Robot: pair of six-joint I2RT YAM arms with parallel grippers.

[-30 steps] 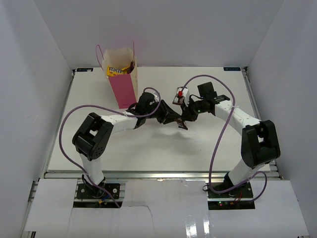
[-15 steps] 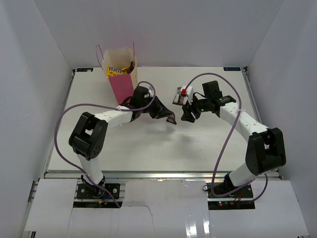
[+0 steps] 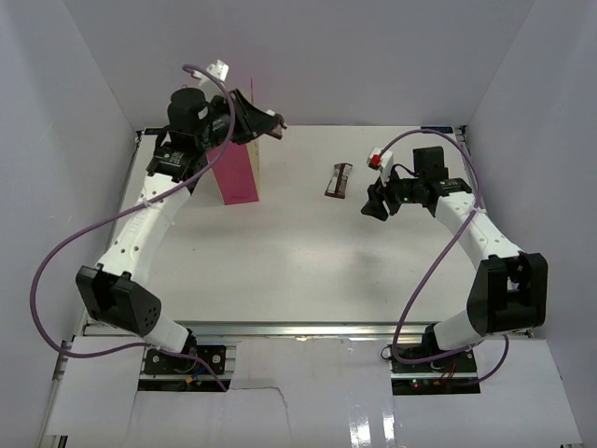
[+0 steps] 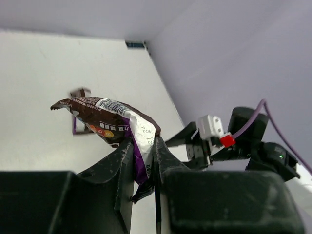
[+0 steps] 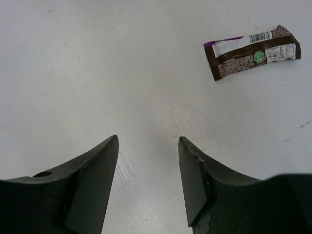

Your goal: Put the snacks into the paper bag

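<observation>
Now my left gripper [image 4: 144, 146] pinches a brown bar [image 4: 109, 119] by the top of the paper bag [image 3: 238, 175]. My right gripper [image 5: 147, 146] is part open, well right of the bag.

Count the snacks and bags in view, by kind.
Brown bars: 2, one bar in the left claw, one bar on the table
Paper bag: 1
Total: 3; the bag's inside is hidden.
</observation>
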